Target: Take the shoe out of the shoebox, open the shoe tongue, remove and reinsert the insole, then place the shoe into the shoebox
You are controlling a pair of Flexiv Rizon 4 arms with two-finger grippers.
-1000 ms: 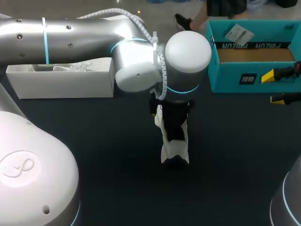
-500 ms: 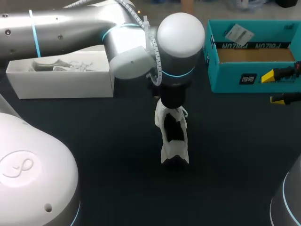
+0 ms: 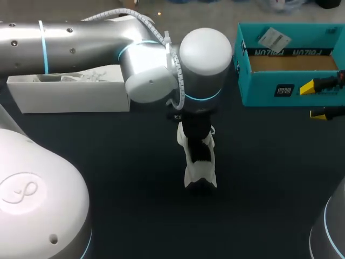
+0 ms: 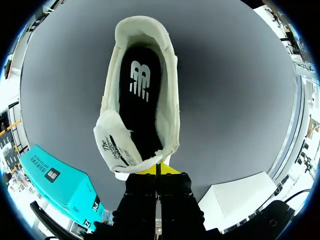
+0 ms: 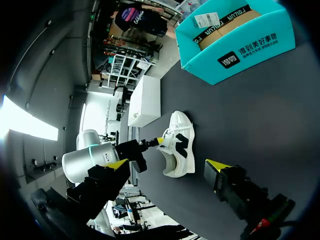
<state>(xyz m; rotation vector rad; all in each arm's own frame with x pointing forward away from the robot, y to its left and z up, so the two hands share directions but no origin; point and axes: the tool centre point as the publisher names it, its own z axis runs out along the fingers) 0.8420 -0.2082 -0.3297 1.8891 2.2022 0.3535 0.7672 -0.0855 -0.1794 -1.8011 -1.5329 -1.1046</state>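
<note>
White sneaker [image 3: 199,174] sat upright on the worktop [image 3: 135,178] — outside the teal shoebox [image 3: 269,91].
My left end effector [image 4: 157,169] was clenched by its tongue [image 4: 116,150] — the right end effector [image 3: 312,101] hung released beside the shoebox.

Soft even light, sheen on left arm [image 3: 81,38]

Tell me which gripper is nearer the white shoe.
Left. The left gripper is right at the white shoe, jaws closed at its tongue end. The right gripper hangs open well away from the shoe, in front of the teal shoebox.
</note>
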